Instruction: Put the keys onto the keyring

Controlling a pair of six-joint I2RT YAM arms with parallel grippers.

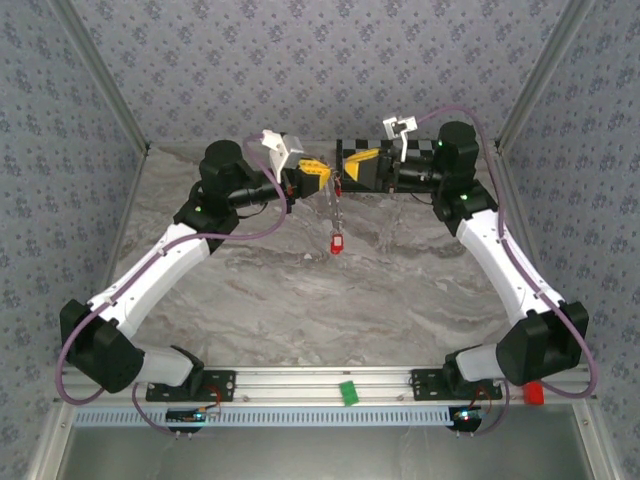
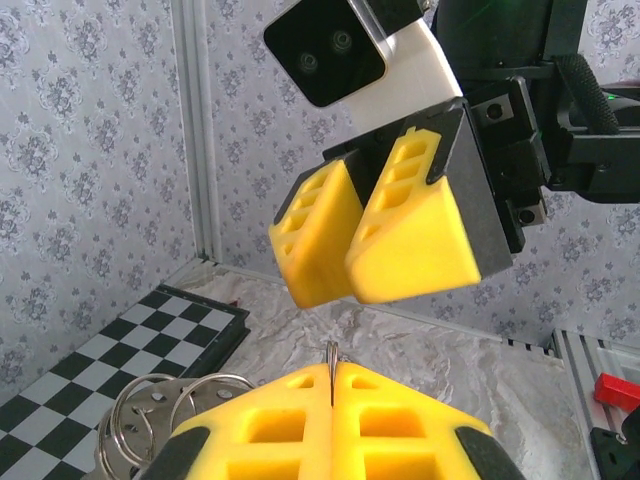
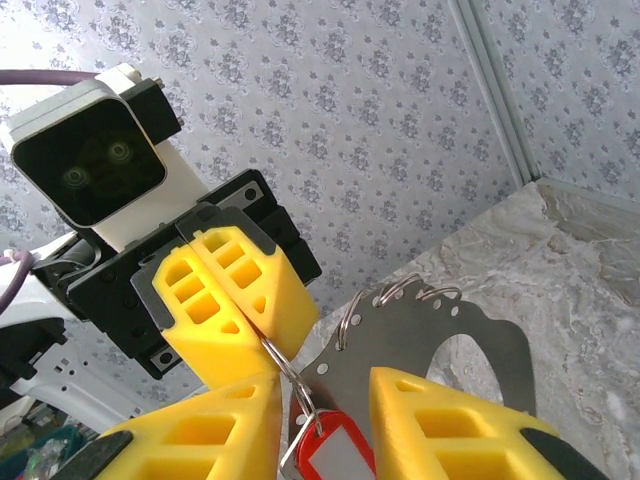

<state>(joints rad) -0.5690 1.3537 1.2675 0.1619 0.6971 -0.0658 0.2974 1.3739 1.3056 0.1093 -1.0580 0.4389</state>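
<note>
My left gripper [image 2: 331, 378] is shut, pinching the thin silver keyring [image 2: 331, 356] edge-on between its yellow fingertips. In the right wrist view the keyring [image 3: 288, 366] runs out of the left gripper's fingers [image 3: 225, 300] and down into the gap of my right gripper [image 3: 325, 410]. That gripper stands open around it. A red key tag hangs on the ring between the right fingers. From above, both grippers meet at the back centre, left [image 1: 318, 177] and right [image 1: 347, 168]. The red key [image 1: 337, 242] tag dangles below them.
A grey metal plate with holes [image 3: 490, 335] carrying several spare split rings [image 3: 400, 290] hangs behind the ring. A black-and-white checkerboard [image 2: 140, 335] lies at the back wall. A green block [image 1: 347, 392] and a red block [image 1: 535, 393] sit on the front rail.
</note>
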